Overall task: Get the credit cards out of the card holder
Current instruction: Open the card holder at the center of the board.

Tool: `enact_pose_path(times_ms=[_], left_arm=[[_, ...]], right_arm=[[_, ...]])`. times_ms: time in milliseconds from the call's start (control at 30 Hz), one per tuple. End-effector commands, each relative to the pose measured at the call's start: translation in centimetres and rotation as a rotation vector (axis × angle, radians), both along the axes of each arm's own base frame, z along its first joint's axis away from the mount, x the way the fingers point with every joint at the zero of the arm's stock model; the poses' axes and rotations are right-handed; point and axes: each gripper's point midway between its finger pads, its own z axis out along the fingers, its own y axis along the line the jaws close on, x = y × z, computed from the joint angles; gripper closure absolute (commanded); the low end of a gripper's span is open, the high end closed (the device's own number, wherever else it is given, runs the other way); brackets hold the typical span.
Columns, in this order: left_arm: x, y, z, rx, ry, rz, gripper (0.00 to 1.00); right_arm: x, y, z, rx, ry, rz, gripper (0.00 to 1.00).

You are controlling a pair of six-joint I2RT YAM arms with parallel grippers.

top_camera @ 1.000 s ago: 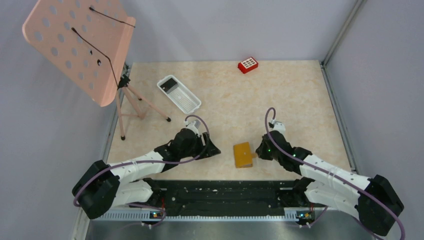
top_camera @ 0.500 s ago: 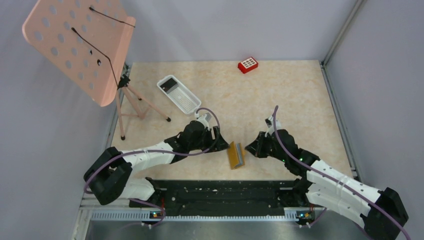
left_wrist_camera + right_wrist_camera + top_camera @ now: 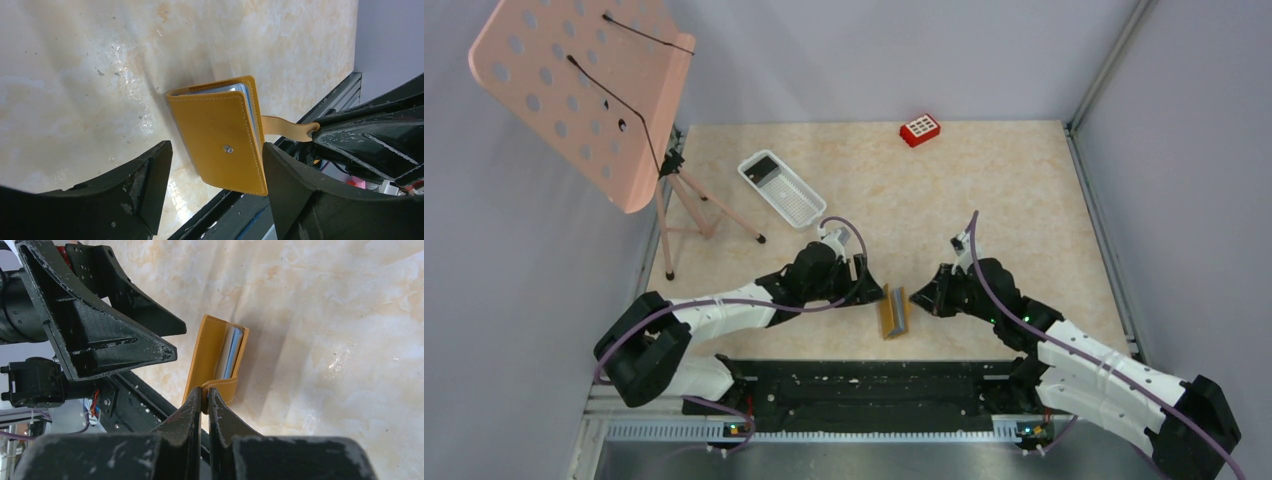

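Down at the near middle of the tabletop (image 3: pixel 1024 200), the card holder (image 3: pixel 893 311) stands up on its edge, open just a little. It is between the two arms. The right jaws are almost shut and pinch the thin tan strap (image 3: pixel 220 385) that sticks out from the card holder (image 3: pixel 215 357). Light blue pages (image 3: pixel 231 352) peek out between the covers. The left jaws are wide open and hold nothing. In the left wrist view the card holder (image 3: pixel 220 137) shows in the gap between them, and its cover has a small round snap (image 3: pixel 228 148). Far off to the left lies a white tray (image 3: pixel 796 203) with one dark card (image 3: pixel 765 167) in its far end. A small red thing (image 3: pixel 920 129) sits by the far edge. A pink stand (image 3: pixel 584 90) is at the left.
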Motion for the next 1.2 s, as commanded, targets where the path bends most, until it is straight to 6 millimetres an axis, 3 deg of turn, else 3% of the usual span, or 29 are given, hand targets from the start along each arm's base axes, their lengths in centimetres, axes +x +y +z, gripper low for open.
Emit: enact_pose_path(times_ms=[0, 533, 667, 767, 900, 1033, 1167], left_arm=[[0.8, -1.5, 2.3, -0.053, -0.064, -0.028, 0.28], [0.5, -2.2, 0.9, 0.013, -0.04, -0.063, 0.29], [0.3, -1.9, 0.1, 0.041, -0.016, -0.062, 0.41], [0.1, -1.2, -0.4, 0.077, -0.006, -0.049, 0.57], [-0.2, -0.4, -1.4, 0.123, 0.016, -0.039, 0.79], [-0.3, 0.1, -1.6, 0.14, 0.023, -0.026, 0.99], [-0.7, 0.6, -1.4, 0.133, 0.02, -0.017, 1.0]], right_arm=[[0.8, 1.0, 3.4, 0.074, -0.079, 0.021, 1.0], [0.8, 1.4, 3.1, 0.082, -0.073, 0.039, 1.0], [1.5, -0.7, 1.0, -0.023, -0.038, -0.067, 1.0], [1.9, -3.1, -1.2, -0.134, 0.0, -0.168, 1.0], [1.5, -3.4, -2.4, -0.157, 0.035, -0.173, 1.0], [1.4, -3.3, -1.9, -0.152, 0.046, -0.172, 0.83], [1.4, -2.6, 1.0, -0.111, 0.022, -0.146, 0.69]])
